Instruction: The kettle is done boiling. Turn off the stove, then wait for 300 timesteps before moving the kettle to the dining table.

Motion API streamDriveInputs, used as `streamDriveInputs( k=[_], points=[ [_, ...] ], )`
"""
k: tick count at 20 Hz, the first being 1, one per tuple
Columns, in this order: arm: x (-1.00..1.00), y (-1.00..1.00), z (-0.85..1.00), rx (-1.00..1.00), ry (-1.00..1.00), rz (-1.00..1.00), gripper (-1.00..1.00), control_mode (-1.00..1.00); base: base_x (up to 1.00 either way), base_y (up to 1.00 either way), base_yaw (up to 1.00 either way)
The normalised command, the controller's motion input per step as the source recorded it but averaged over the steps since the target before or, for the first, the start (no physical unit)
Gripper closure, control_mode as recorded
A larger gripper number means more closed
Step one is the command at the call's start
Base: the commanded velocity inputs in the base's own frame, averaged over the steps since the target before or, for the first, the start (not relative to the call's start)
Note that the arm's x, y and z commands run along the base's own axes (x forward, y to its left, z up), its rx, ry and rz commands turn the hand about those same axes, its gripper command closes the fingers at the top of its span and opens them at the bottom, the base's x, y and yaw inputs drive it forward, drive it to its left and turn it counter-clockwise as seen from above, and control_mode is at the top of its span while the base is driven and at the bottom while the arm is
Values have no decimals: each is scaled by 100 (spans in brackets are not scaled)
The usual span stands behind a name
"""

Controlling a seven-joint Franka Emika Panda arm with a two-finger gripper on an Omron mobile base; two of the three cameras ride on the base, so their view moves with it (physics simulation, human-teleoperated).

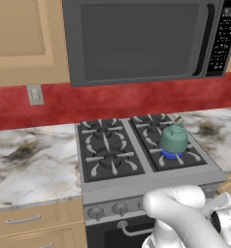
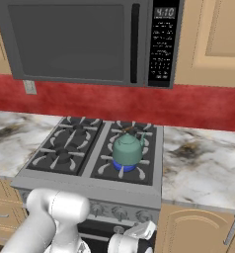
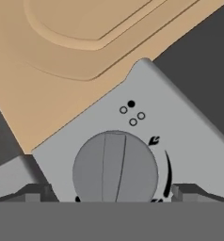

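The teal-green kettle [image 1: 174, 139] [image 2: 128, 149] stands on the front right burner of the stove [image 1: 137, 186] [image 2: 85, 188], with a blue flame [image 1: 171, 155] [image 2: 124, 167] burning under it. In the hand view a round grey stove knob [image 3: 115, 167] sits close in front of my gripper [image 3: 113, 193]. The gripper is open, one fingertip on each side of the knob and neither touching it. My arm reaches down in front of the stove's right end. The dining table is out of view.
A dark grey microwave [image 1: 141, 41] [image 2: 85, 39] hangs above the stove. Marble counters [image 1: 30, 164] [image 2: 203, 168] flank it on both sides. More knobs [image 1: 120, 209] [image 2: 120, 213] line the front panel. A tan cabinet door [image 3: 76, 42] borders the panel's end.
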Motion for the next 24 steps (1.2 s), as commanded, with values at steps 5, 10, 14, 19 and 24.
streamDriveInputs(
  k=[5, 10, 14, 19, 24],
  points=[
    [24, 0, 0, 0, 0, 0, -100, -100, 0, 0, 0],
    [7, 0, 0, 0, 0, 0, -100, -100, 0, 0, 0],
    [0, 0, 0, 0, 0, 0, -100, -100, 0, 0, 0],
    [15, 0, 0, 0, 0, 0, 100, -100, 0, 0, 0],
    [22, 0, 0, 0, 0, 0, 100, -100, 0, 0, 0]
  ],
)
